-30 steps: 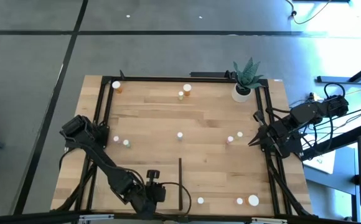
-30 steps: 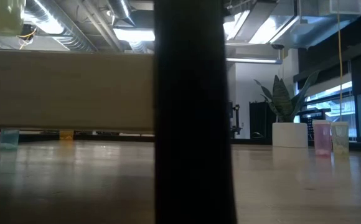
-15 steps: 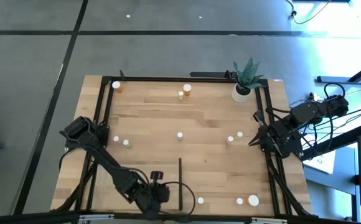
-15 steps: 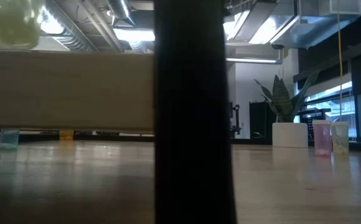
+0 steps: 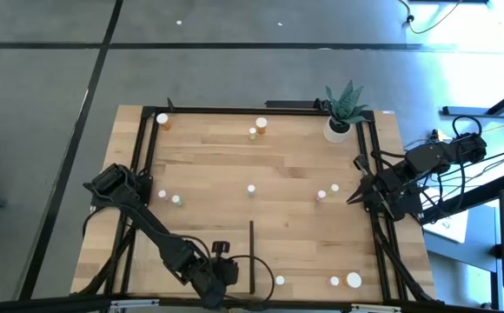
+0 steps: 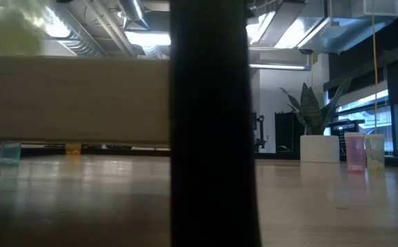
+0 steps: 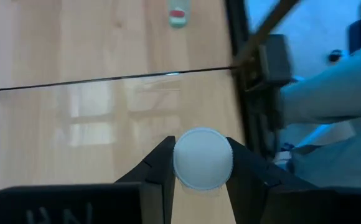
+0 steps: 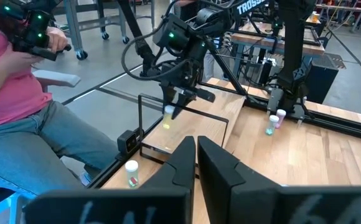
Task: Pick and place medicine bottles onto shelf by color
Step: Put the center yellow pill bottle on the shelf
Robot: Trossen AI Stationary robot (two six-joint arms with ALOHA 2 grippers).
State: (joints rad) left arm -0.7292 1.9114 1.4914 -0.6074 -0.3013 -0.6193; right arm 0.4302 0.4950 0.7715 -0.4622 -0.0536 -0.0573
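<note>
Item — left hand (image 5: 220,271), lower centre of the high frame: it has crept toward the black strip (image 5: 251,256) of the shelf (image 5: 313,252), clamped on a white-capped bottle (image 7: 203,158). You're nearing placement. Right hand (image 5: 354,197), right edge — pinched shut, empty. The held bottle's colour: yellow; the low view is blocked by a dark upright.

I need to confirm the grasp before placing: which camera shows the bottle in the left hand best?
The left wrist view: the round white-capped bottle fills the gap between the left hand's fingers, clamped. The right wrist view shows it small and yellowish, held aloft. The high view hides it under the arm; the low view shows only a blur.
</note>
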